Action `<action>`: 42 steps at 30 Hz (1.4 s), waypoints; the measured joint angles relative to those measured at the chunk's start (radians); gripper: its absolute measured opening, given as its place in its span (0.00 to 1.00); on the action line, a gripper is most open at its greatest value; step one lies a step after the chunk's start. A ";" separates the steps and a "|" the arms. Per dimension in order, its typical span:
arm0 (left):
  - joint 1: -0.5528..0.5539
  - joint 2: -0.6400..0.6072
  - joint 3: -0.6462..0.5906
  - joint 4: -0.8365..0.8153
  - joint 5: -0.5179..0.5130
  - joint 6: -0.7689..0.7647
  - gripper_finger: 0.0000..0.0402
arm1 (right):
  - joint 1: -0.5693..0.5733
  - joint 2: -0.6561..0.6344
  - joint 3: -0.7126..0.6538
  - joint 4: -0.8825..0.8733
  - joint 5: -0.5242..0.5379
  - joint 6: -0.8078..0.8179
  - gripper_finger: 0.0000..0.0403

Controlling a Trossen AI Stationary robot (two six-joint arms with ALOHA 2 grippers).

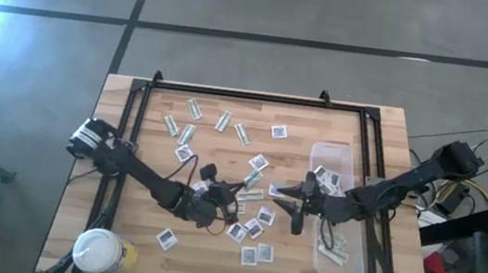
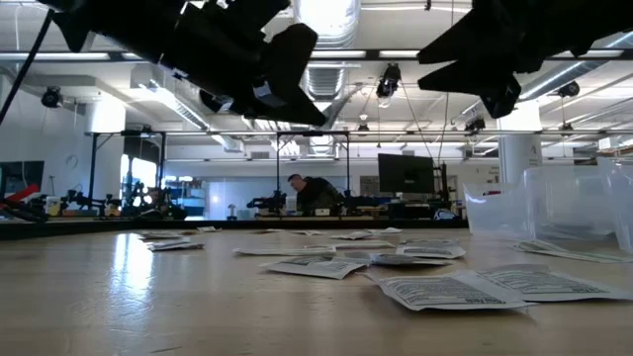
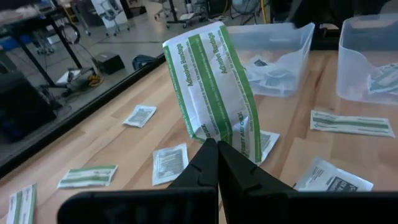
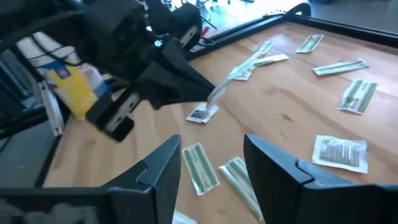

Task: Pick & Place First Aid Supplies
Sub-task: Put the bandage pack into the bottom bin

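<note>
Pinched shut in the left gripper (image 3: 217, 163): one green-and-white strip (image 3: 214, 87), a thin crinkled paper packet with green bands and lettering, held upright above the wooden table (image 1: 123, 206) near its middle. Facing it from the right, the right gripper (image 4: 211, 163), fingers spread apart and empty. Scattered flat over the pale wood all around: more first aid supplies (image 1: 257, 222), square white packets with dark print and narrow green strips. Farther right, a clear plastic tub (image 1: 338, 260) with soft rounded walls, several packets inside.
</note>
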 joint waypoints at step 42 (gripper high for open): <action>-0.009 0.090 0.089 0.000 -0.072 0.107 0.00 | -0.109 0.308 0.197 0.064 0.109 0.035 0.31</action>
